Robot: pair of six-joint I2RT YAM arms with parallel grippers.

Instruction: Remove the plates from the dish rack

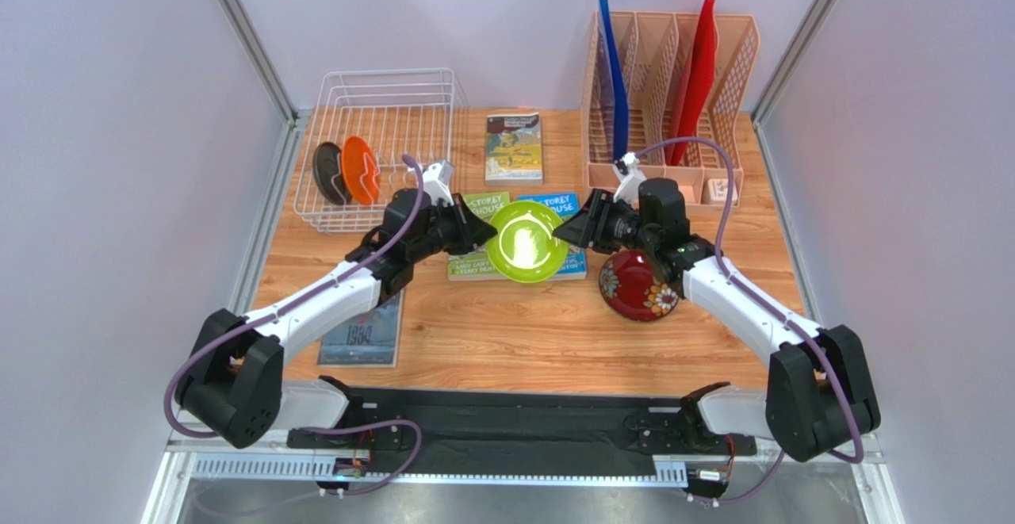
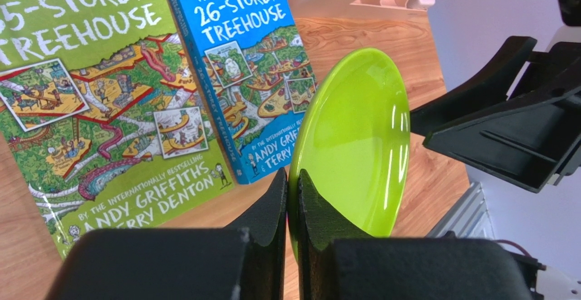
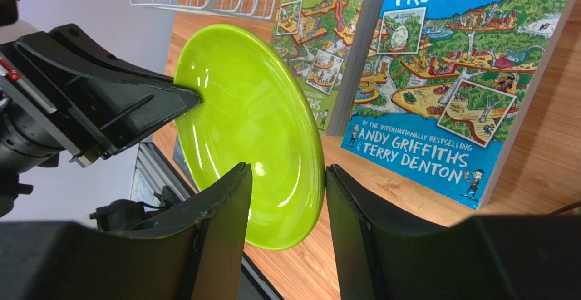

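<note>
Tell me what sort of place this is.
Probably a robot test cell, not a kitchen: a wooden tabletop boxed in by plain white panels, a left arm and right arm mounted at its near edge, and staged props: a white dish rack, a peach file organizer, children's books.

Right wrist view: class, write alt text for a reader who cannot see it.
A lime green plate is held face up, its rim pinched by the left gripper while the right gripper straddles its lower rim, jaws open. Behind it, two Treehouse books lie on the wooden table.
</note>
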